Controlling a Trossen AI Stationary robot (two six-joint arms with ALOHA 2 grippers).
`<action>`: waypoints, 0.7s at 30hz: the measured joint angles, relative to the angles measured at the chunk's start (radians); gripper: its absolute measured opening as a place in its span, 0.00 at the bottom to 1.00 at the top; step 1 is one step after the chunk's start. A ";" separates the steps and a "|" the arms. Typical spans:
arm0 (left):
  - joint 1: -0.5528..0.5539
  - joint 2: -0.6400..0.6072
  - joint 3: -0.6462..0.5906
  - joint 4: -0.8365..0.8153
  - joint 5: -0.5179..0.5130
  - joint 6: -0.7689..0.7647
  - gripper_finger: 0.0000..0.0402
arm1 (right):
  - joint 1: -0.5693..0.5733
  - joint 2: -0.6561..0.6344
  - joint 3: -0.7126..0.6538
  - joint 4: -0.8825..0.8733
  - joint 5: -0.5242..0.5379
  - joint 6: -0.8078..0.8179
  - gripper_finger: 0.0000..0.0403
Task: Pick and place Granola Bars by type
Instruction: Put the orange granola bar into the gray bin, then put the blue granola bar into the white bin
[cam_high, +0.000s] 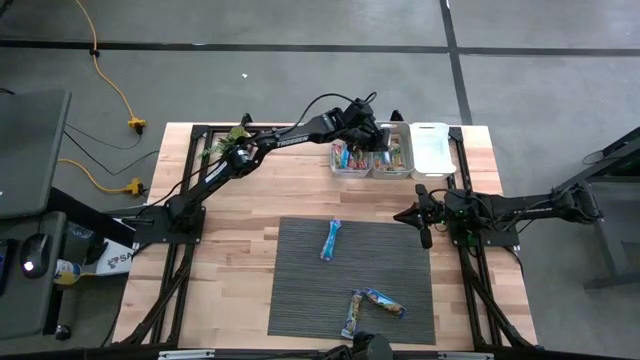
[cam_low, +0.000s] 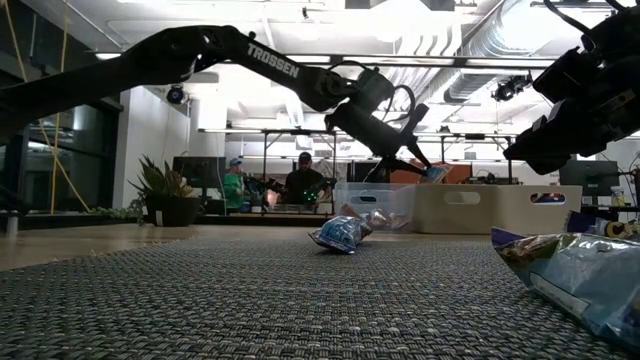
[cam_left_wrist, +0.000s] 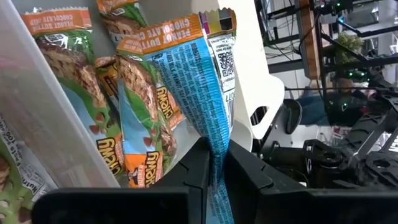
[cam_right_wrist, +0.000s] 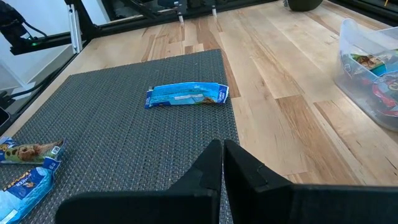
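My left gripper reaches over the clear bins at the table's far edge and is shut on a granola bar with an orange-and-green front and a blue back. In the low view that bar hangs above the bins' rims. Beneath it, the middle bin holds several orange-and-green bars. Three more bars lie flat on the grey mat: a blue one and two near the front edge. My right gripper waits shut at the mat's right side. My left gripper pinches one end of the bar's wrapper between its two fingers. The fingers slant downward toward the bins. The bar sticks out ahead of the fingertips, turned nearly on edge, lifted clear above the middle bin.
The left bin holds other bars, and a whitish bin stands to the right of the middle one. A potted plant sits at the far left of the table. People sit in the room beyond.
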 joint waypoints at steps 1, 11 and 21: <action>0.000 0.000 0.000 0.000 0.002 0.000 0.10 | 0.000 0.000 0.000 0.000 0.000 0.000 0.00; 0.000 0.000 0.000 0.024 0.015 -0.024 0.41 | 0.000 0.000 0.000 0.000 0.000 0.000 0.00; 0.003 -0.001 0.000 0.204 0.056 -0.109 0.56 | 0.000 0.000 0.000 0.000 0.000 0.000 0.00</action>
